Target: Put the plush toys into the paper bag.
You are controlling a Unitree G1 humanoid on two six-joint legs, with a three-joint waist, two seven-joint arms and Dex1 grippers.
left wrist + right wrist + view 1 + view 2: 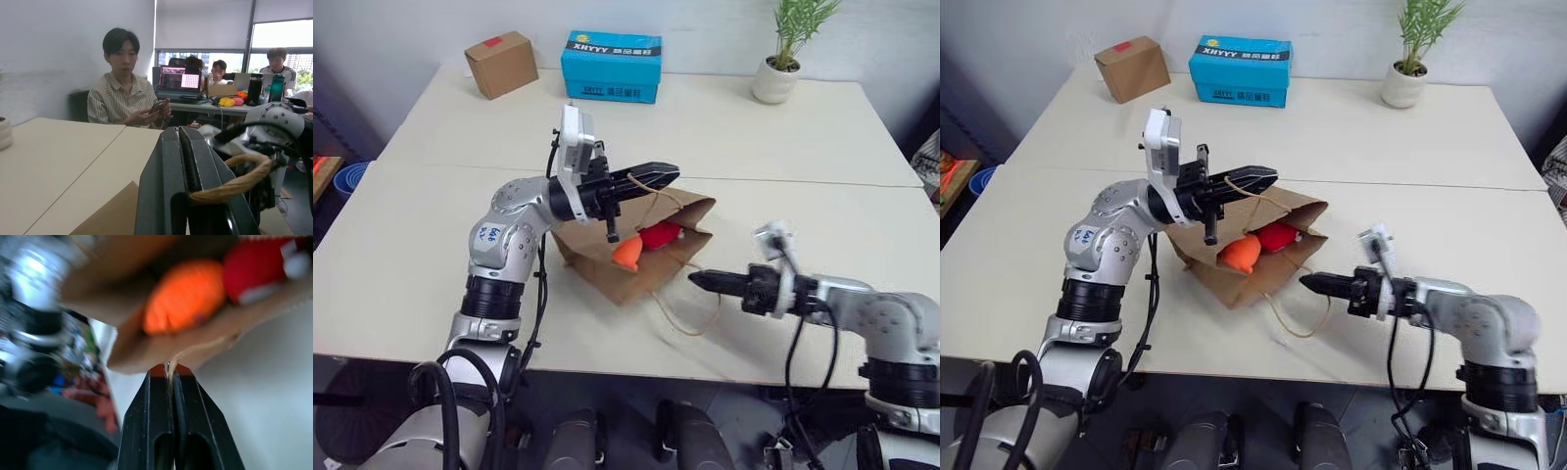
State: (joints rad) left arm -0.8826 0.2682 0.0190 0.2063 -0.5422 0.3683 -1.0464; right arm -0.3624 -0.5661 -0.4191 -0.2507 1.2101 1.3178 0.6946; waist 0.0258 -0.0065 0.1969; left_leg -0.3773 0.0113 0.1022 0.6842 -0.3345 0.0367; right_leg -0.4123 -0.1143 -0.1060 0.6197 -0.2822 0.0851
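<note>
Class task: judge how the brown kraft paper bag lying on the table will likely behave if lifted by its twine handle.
The brown kraft paper bag would probably sag and crumple, since its walls already look creased. It likely stays light: the two plush toys inside look soft. The thin twine handle seems floppy, so the bag may swing.

Pale tables by a white wall; bright windows.
</note>
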